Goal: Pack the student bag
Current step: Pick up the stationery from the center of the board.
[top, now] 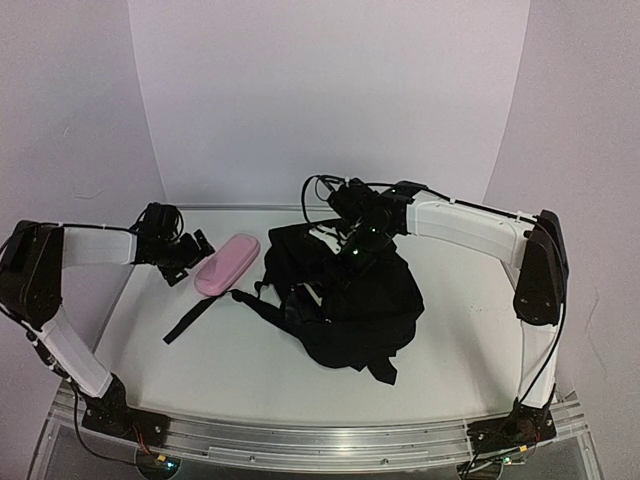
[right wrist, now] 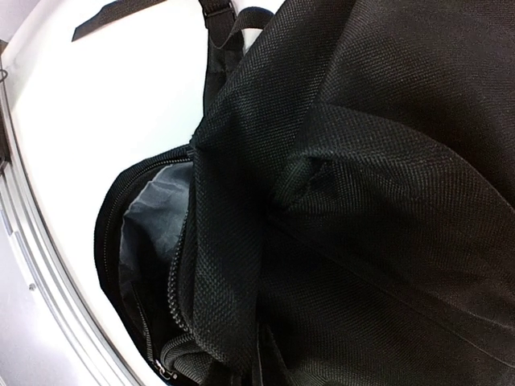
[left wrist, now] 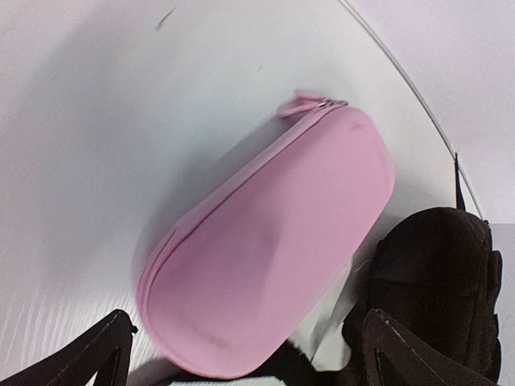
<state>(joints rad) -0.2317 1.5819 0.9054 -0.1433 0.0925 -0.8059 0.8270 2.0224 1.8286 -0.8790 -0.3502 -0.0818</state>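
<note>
Pickup of the pink pencil case (left wrist: 265,249) is in hand: my left tool (top: 192,256) stands apart, flanking its end. My right tool (top: 362,240) is closed against the student bag (top: 350,310), which lies mid-table (top: 250,370) with its mouth unzipped. Next move, in my judgement: clamp, lift, carry into the opening.

- plain white table (top: 450,385)
- black student bag (top: 350,310) slumped mid-table, its strap (top: 195,320) trailing toward 8 o'clock
- pink pencil case (top: 227,265) just beside it at 9 o'clock
</note>
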